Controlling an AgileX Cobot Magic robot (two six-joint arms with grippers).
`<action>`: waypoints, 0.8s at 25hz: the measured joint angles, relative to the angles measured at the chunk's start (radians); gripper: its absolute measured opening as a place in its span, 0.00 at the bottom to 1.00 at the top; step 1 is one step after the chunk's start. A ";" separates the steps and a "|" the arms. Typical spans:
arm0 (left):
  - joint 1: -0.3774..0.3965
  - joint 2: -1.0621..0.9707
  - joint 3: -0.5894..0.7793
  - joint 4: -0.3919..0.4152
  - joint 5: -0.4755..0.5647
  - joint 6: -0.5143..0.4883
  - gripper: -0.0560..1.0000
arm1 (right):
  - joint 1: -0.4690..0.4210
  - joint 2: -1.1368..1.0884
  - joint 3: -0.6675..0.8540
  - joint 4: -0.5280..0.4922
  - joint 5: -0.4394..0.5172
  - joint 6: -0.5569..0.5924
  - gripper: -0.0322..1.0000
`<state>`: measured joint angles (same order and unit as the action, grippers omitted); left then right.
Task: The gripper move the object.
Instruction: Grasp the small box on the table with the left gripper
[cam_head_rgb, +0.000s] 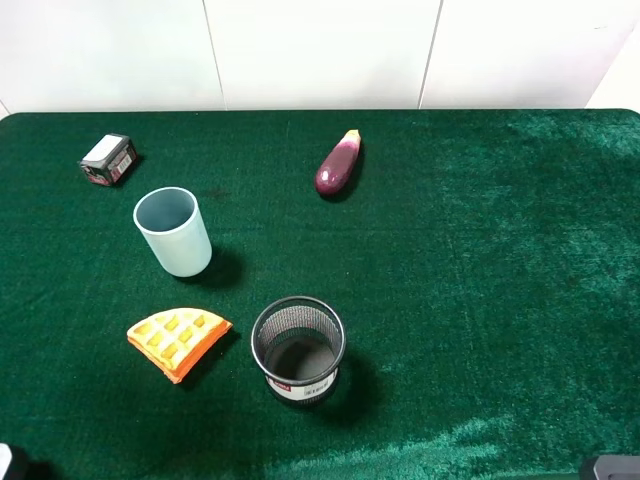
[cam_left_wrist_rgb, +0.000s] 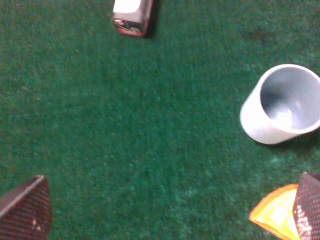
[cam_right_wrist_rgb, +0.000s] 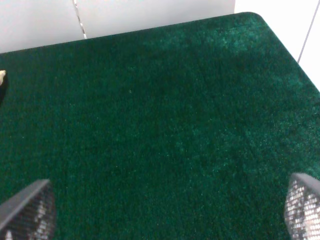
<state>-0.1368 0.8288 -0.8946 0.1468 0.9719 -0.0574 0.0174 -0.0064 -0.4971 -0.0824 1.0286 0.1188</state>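
Observation:
The object is a small black box (cam_head_rgb: 108, 160) with a white top label and red markings, lying at the table's far left. In the left wrist view the box (cam_left_wrist_rgb: 131, 15) is far ahead of my left gripper (cam_left_wrist_rgb: 167, 212), which is open and empty, with only its dark fingertips (cam_left_wrist_rgb: 27, 210) showing. My right gripper (cam_right_wrist_rgb: 165, 207) is open and empty over bare green cloth on the right side, its fingertips (cam_right_wrist_rgb: 302, 205) wide apart. In the high view only small bits of both arms show, at the bottom corners.
A pale blue cup (cam_head_rgb: 173, 232) stands near the box and also shows in the left wrist view (cam_left_wrist_rgb: 282, 105). An orange waffle wedge (cam_head_rgb: 177, 340), a black mesh pen holder (cam_head_rgb: 298, 350) and a purple eggplant (cam_head_rgb: 338, 165) lie on the green table (cam_head_rgb: 500, 250).

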 joint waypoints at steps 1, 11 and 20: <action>0.000 0.021 -0.018 0.012 -0.001 0.000 0.98 | 0.000 0.000 0.000 0.000 0.000 0.000 0.70; 0.005 0.256 -0.162 0.076 -0.007 -0.001 0.98 | 0.000 0.000 0.000 0.000 0.000 0.000 0.70; 0.112 0.386 -0.179 0.076 -0.066 0.000 0.98 | 0.000 0.000 0.000 0.000 0.000 0.000 0.70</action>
<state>-0.0250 1.2147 -1.0737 0.2232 0.9056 -0.0572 0.0174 -0.0064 -0.4971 -0.0824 1.0286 0.1188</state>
